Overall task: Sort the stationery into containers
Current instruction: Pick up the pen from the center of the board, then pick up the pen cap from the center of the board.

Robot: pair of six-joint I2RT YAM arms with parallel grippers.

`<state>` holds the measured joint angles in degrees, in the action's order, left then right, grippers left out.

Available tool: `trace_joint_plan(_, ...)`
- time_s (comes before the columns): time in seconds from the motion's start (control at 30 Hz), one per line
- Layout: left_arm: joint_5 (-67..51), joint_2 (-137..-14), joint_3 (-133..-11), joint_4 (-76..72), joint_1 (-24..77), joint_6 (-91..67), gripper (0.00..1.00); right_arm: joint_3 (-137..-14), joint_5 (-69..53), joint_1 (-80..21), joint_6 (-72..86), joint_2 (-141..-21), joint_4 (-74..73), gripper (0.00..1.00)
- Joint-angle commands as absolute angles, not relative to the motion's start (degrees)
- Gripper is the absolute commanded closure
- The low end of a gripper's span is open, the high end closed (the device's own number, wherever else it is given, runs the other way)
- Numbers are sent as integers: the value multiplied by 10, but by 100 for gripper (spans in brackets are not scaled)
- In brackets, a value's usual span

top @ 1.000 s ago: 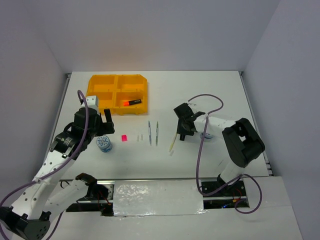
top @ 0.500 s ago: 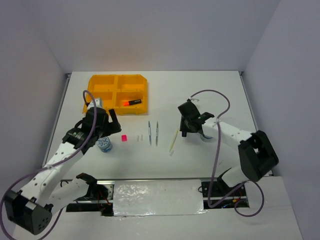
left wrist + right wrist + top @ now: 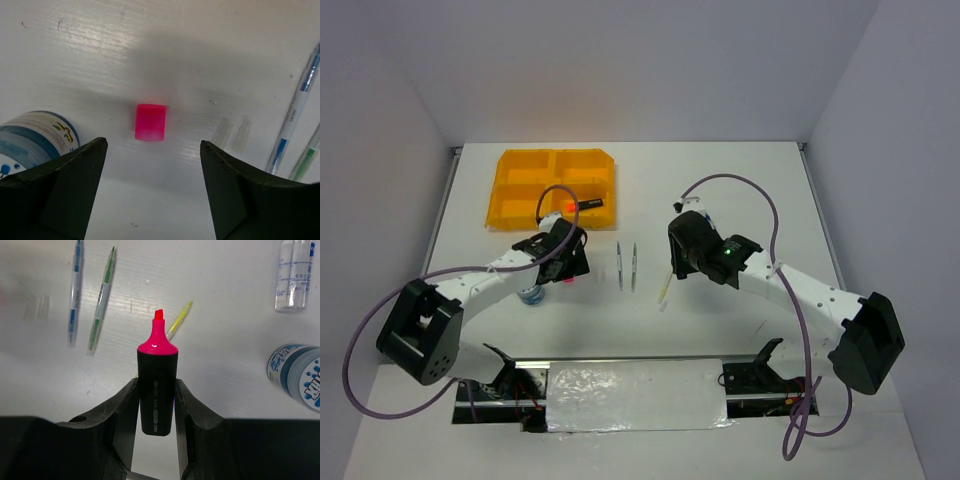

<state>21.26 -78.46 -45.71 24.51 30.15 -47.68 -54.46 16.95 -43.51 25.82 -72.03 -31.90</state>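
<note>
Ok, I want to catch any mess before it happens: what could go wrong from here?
The pink highlighter clamped in the right gripper is uncapped; it could mark the table or pens. The left gripper is open over the small pink cap; an off-centre close might flick it away or nudge the blue-and-white jar beside it.

We see our left arm (image 3: pixel 485 277) and right arm (image 3: pixel 810 290) as white links, black joints, 2 looping purple cables (image 3: pixel 730 178), matte black fingers (image 3: pixel 65 190).
</note>
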Motion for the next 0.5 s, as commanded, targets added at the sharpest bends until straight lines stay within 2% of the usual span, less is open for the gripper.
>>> trace_joint_plan(0.0,239,-816,-475,208,302,-493,14,-563,182,-446,242,-699,-332,79)
trace_joint_plan(0.17,234,-874,-494,209,299,-486,23,-554,180,-450,239,-700,-328,80)
trace_joint_plan(0.3,234,-892,-484,203,296,-488,24,-551,178,-453,240,-695,-325,80)
trace_joint_plan(0.47,228,-904,-478,193,286,-483,35,-551,171,-457,241,-685,-323,81)
